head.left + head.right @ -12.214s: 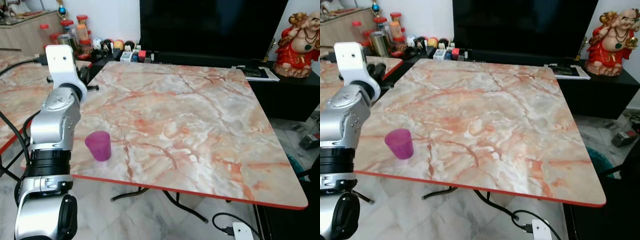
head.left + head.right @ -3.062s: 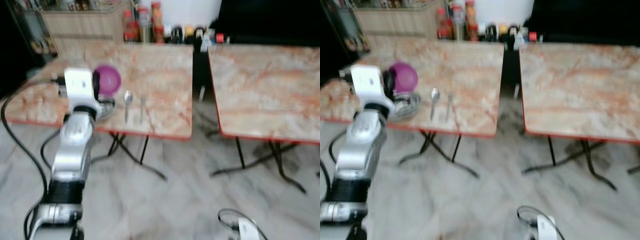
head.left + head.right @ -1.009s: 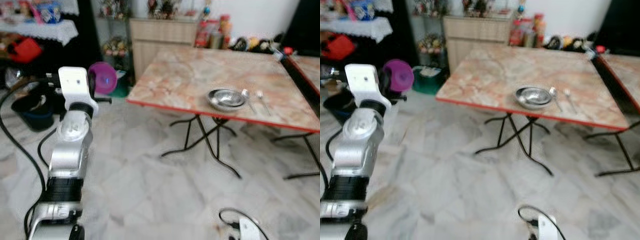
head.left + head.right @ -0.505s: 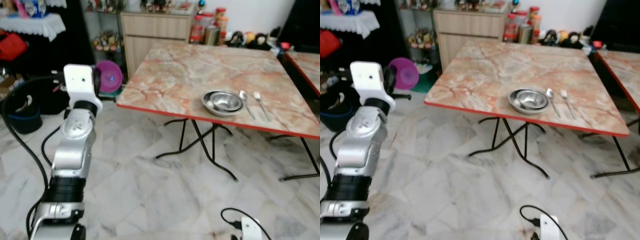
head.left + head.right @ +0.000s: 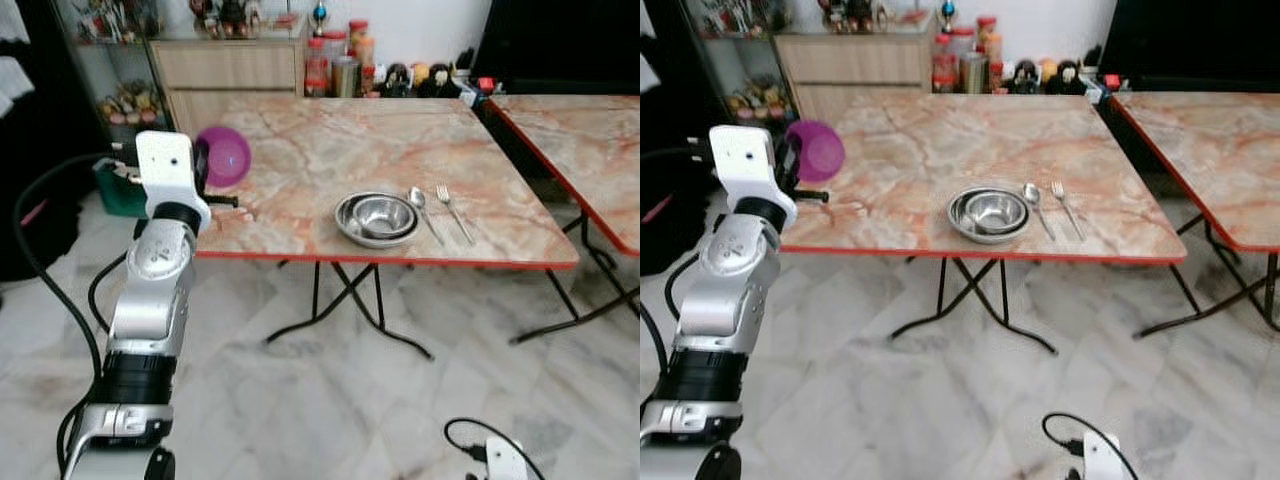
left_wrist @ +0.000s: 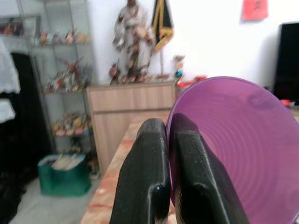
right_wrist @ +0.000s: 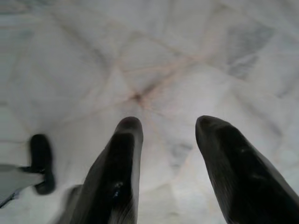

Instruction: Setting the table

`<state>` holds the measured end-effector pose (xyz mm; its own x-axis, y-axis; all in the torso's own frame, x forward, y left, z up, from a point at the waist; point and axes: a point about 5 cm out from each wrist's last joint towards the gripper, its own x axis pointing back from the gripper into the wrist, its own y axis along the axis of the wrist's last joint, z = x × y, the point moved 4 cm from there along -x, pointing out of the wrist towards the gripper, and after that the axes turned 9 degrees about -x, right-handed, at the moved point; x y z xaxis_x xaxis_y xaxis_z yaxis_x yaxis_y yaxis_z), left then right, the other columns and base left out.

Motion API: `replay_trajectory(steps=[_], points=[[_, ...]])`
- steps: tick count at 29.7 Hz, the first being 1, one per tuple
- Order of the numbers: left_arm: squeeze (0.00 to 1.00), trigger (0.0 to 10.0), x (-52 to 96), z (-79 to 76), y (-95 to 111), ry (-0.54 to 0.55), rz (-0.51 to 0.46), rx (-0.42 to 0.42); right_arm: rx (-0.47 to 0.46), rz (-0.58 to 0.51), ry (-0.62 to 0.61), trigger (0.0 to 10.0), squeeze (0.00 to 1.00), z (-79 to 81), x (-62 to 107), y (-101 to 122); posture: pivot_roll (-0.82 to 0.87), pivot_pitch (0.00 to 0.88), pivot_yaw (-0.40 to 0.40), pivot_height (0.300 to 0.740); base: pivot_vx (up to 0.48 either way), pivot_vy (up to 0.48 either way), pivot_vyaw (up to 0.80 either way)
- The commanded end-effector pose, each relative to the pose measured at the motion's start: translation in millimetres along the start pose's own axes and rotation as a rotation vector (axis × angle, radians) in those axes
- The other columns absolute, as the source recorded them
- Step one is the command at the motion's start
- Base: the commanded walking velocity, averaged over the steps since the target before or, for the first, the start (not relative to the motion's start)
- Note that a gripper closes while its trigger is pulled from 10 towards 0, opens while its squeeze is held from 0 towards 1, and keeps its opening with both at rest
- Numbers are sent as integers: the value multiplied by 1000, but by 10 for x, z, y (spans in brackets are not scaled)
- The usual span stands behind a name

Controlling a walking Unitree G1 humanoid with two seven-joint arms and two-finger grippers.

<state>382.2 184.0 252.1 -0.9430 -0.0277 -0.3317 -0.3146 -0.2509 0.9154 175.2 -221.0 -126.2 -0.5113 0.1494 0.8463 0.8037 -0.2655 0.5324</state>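
The left gripper pinches one purple cup beside the table edge — two bowls, spoon, fork; the right gripper hangs spread.

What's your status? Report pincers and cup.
Left pincer shut on purple cup, held beside table. Right pincer open, idle over floor. Bowls, spoon, fork already set.

A purple plastic cup hangs tipped on its side above the table's left edge — pinched by its rim. Near the front edge sit two nested steel bowls; just to their right lie a spoon and a fork — side by side, handles toward the front edge.
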Motion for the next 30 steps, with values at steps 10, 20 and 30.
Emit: replay_trajectory(steps=[10, 20, 30], points=[[0, 10000, -16, -12, 76, -3, -21, -2, -1, -18, -5, 10000, 0, -39, -2, 53, 71, 0, -23, 740, 345, 0, 0], [0, 10000, -18, -7, 73, -1, -19, -2, 34, -28, 18, 10000, 0, -15, -2, 70, 68, 0, -20, 740, 346, 0, 320], [0, 10000, -18, -13, 73, -5, -18, 0, 10, -23, 5, 10000, 0, -29, -1, 56, 69, 0, -20, 740, 349, 0, 0]])
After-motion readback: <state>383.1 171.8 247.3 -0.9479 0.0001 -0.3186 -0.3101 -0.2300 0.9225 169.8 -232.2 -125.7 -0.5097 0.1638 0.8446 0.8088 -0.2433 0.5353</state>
